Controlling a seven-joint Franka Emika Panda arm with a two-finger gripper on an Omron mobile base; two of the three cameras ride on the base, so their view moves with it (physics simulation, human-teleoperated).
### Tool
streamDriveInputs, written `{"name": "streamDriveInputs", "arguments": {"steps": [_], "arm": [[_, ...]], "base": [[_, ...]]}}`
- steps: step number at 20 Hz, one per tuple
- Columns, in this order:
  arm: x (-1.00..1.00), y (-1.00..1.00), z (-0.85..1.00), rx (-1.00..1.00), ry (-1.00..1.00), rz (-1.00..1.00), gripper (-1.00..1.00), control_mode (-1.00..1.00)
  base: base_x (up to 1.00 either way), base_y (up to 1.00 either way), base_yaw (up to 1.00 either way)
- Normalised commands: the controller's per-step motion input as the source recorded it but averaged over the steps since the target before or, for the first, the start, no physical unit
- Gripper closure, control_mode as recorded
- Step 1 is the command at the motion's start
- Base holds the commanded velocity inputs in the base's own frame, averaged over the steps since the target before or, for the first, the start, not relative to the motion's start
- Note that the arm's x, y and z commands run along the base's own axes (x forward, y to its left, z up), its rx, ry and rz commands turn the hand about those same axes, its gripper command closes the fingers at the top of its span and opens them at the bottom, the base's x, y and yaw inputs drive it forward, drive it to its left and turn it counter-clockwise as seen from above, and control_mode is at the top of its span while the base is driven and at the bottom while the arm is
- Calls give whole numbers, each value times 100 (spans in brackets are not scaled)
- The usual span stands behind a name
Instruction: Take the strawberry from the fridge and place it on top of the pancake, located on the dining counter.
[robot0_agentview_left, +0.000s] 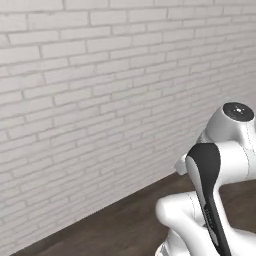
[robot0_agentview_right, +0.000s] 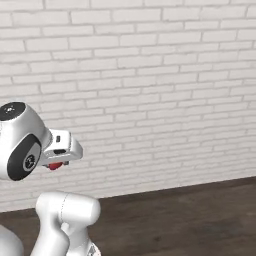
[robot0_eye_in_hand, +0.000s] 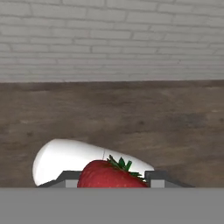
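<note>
The two-finger gripper was clamped on the small bright red strawberry with green leaves, which sat between the two dark finger tips in the hand view. In the right base view a bit of that red fruit showed under the white hand, carried in the air. Below lay a dark brown wood floor, and beyond it stood a whitewashed brick wall.
</note>
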Motion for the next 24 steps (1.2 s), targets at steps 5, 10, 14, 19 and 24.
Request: {"name": "streamDriveInputs", "arguments": {"steps": [5,10,14,19,24], "arm": [[0,0,0,0,0,0,100,100],[0,0,0,0,0,0,100,100],[0,0,0,0,0,0,100,100],[0,0,0,0,0,0,100,100],[0,0,0,0,0,0,100,100]], "base": [[100,0,-41],[77,-20,-63],[55,-25,-72],[50,-26,-73],[48,-15,-76]]}}
